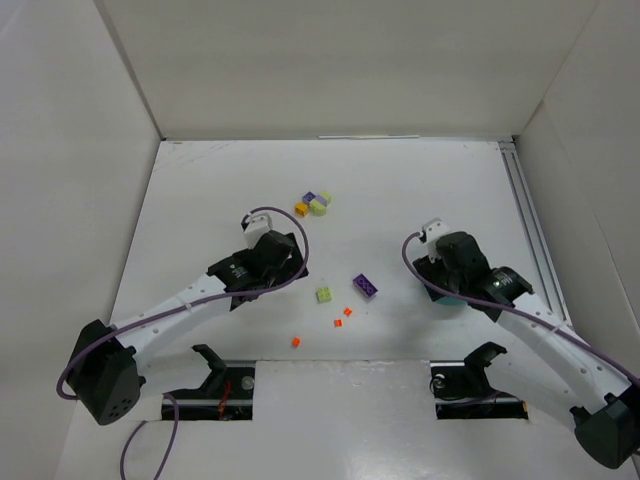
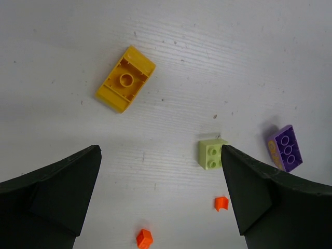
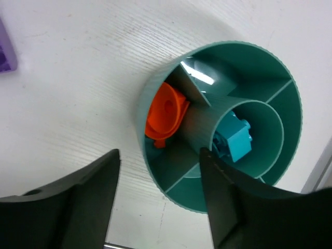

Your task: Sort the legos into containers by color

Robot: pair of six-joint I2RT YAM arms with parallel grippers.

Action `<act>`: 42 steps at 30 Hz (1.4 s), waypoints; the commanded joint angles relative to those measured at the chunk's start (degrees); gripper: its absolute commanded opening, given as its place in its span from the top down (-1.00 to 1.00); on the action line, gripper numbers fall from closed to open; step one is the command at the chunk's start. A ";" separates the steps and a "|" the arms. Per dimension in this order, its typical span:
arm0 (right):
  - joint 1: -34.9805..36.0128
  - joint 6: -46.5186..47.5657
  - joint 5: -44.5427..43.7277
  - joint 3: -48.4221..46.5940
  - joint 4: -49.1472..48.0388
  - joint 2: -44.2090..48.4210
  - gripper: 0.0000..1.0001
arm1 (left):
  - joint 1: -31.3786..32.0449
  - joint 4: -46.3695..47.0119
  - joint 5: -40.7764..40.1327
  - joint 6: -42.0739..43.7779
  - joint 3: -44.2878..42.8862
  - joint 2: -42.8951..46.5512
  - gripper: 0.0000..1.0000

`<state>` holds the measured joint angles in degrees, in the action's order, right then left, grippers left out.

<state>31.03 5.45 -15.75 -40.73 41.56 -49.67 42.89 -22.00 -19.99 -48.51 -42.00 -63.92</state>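
The right gripper point(image 3: 159, 154) hung released and empty above the teal bowl point(image 3: 249, 52), whose outer compartment held an orange piece point(image 3: 166, 114) and whose central cup held a teal brick point(image 3: 236, 142).

From above, the bowl point(image 1: 447, 298) is almost wholly hidden under the right wrist point(image 1: 462, 262), only a teal sliver showing. The orange bits point(image 1: 338, 323) there are too small to tell their shape. The right wrist view's left edge cuts off a purple brick point(image 3: 4, 54)
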 commanded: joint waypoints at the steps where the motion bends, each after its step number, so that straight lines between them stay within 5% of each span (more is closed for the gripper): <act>1: -0.44 4.11 3.60 -1.28 -4.81 1.94 -0.40 | -0.36 -2.43 3.62 0.08 0.51 0.20 -1.00; 5: 0.18 9.13 8.45 -1.28 -11.84 4.22 -0.99 | 3.33 -6.81 6.18 -3.24 2.36 0.73 -0.93; 12: 0.79 13.44 11.17 -4.62 -17.30 0.90 -0.99 | 12.64 -12.88 9.79 -13.26 7.01 -0.50 -0.81; 24: 0.79 14.85 8.28 -5.68 -17.57 -0.96 -0.99 | 21.35 -12.89 12.96 -18.37 7.29 -7.18 -0.13; 37: 0.79 14.33 5.99 -5.15 -16.51 0.19 -0.99 | 21.88 -13.86 8.22 -17.23 3.95 -14.30 0.48; 42: 0.79 13.71 4.94 -4.62 -15.98 0.71 -0.99 | 22.41 -13.86 7.51 -16.18 2.27 -15.53 0.93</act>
<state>31.51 19.75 -9.34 -43.70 26.57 -50.39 64.90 -35.44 -10.02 -65.21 -39.53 -77.89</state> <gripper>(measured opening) 0.994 0.132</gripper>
